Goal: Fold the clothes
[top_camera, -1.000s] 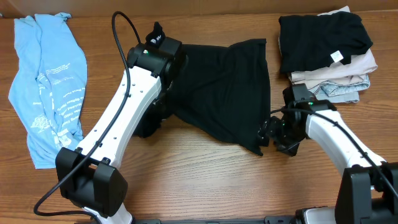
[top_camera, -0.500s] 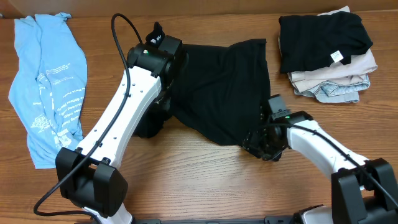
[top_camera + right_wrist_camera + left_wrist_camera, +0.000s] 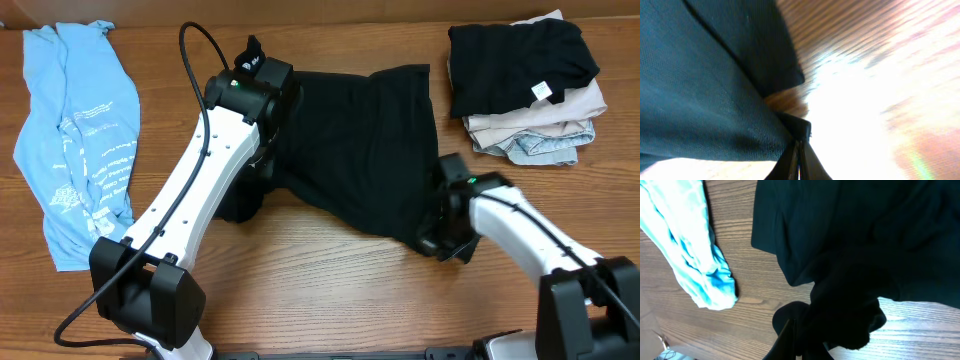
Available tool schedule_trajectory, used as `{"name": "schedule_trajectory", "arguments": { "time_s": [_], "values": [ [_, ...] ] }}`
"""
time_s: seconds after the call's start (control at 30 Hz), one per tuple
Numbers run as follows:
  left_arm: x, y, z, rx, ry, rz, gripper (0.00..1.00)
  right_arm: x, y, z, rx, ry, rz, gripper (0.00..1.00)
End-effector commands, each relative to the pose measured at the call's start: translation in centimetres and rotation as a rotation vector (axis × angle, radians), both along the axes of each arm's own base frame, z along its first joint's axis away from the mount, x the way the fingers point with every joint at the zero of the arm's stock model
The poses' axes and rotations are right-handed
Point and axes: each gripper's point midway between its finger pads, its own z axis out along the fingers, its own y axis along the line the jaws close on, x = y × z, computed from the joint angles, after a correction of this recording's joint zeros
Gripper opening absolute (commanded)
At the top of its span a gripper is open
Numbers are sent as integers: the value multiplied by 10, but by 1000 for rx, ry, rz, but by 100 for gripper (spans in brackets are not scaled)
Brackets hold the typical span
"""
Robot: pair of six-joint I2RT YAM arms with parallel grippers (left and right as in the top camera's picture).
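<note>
The large black cloth T-shirt [image 3: 350, 150] is lying rumpled on the wooden counter [image 3: 330, 300], stretching between the two end effectors. It is looking soft, limp and light. I'd expect it to be sagging and bunching wherever nothing is holding it, so corners and hem edges seem the best places to take hold. The right end effector [image 3: 799, 152] is pressed together, pinching the shirt's near corner, with the rest of the cloth trailing off to its left. The left end effector [image 3: 791, 342] is closed too, gripping a bunched wad of the same black cloth. Further out to the left of it, a crumpled light blue tee [image 3: 75, 140] is lying apart. Beyond the right end effector, a stack of folded garments [image 3: 525, 90] is sitting.
</note>
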Motion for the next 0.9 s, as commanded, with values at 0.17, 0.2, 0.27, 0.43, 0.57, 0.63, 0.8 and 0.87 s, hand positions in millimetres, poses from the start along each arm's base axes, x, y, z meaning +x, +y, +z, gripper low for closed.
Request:
{"name": "schedule_trajectory", "arguments": {
  "time_s": [0.17,0.2,0.27,0.43,0.57,0.63,0.8,0.87],
  "values": [
    [-9,-3,3,-19,47,-12,4,52,-10,95,125,-175,136,4],
    [-11,-6,1,-39,60,-16,4,56,-12,103,124,-190,141,4],
    [-16,-17,-3,-108,95,-32,4,65,-13,115,128,-227,148,4],
    [-31,-40,-10,-227,184,-107,4,82,-16,136,126,-300,143,4],
    [-43,-41,-10,-218,239,-143,4,81,-20,139,123,-299,151,4],
    [-46,-41,-10,-215,251,-145,7,77,-24,139,122,-281,142,4],
    [-51,-53,-10,-254,264,-160,21,73,-36,138,117,-265,127,4],
    [-51,-55,-11,-253,268,-181,6,73,-39,138,116,-268,126,4]
  ]
}}
